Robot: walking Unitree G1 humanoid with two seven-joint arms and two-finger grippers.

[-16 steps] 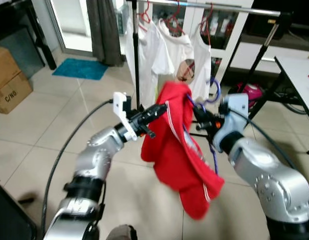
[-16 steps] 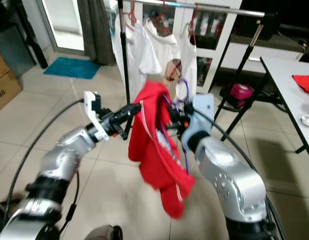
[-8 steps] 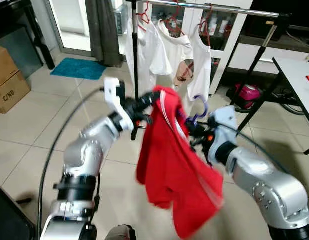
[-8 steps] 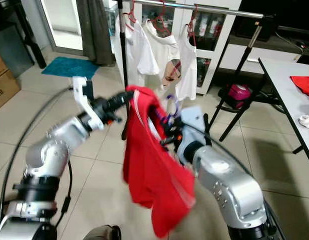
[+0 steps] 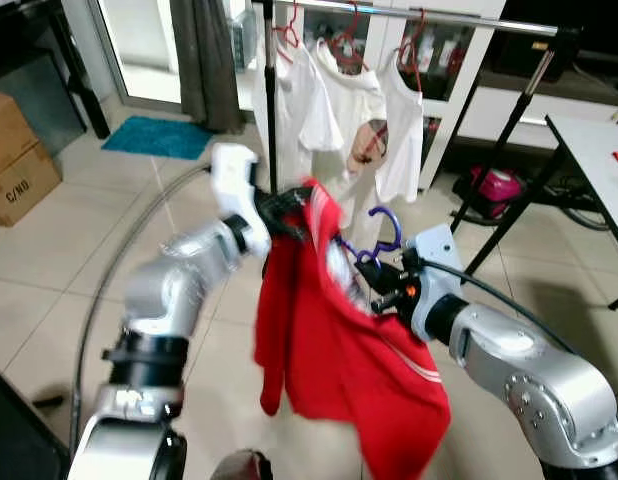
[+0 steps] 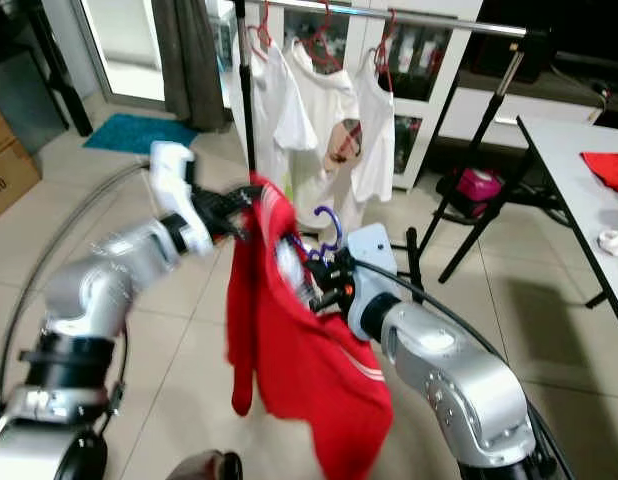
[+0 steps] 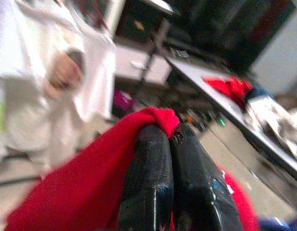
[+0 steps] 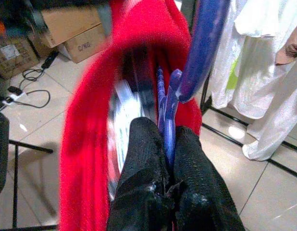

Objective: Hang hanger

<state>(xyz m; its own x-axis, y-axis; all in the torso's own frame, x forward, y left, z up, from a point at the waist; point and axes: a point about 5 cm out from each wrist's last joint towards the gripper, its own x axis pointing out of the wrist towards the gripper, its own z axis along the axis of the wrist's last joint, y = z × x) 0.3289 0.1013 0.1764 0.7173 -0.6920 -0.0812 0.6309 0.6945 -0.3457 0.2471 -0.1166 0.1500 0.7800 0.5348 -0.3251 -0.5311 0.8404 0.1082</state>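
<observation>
Your purple plastic hanger [image 5: 374, 245] is standing roughly upright in front of you, its hook curling at the top and pointing toward the metal clothes rail [image 5: 429, 14]. A red knitted garment [image 5: 334, 350] is draping from it, its long axis running downward toward the tiled floor [image 5: 79, 250]. Your right pincer [image 8: 167, 139] is clamping the hanger's thin purple neck between its black textured fingers [image 8: 143, 144], just below the hook. Your left pincer [image 7: 168, 132] is pinching the garment's soft red edge at its upper corner, fingers pressed together with the fabric folding over their tips. Behind the garment, white shirts [image 5: 344, 110] are hanging on red hangers [image 5: 346, 45] from the rail, well apart from your hanger. A white tabletop [image 5: 594, 145] is standing at your right.
</observation>
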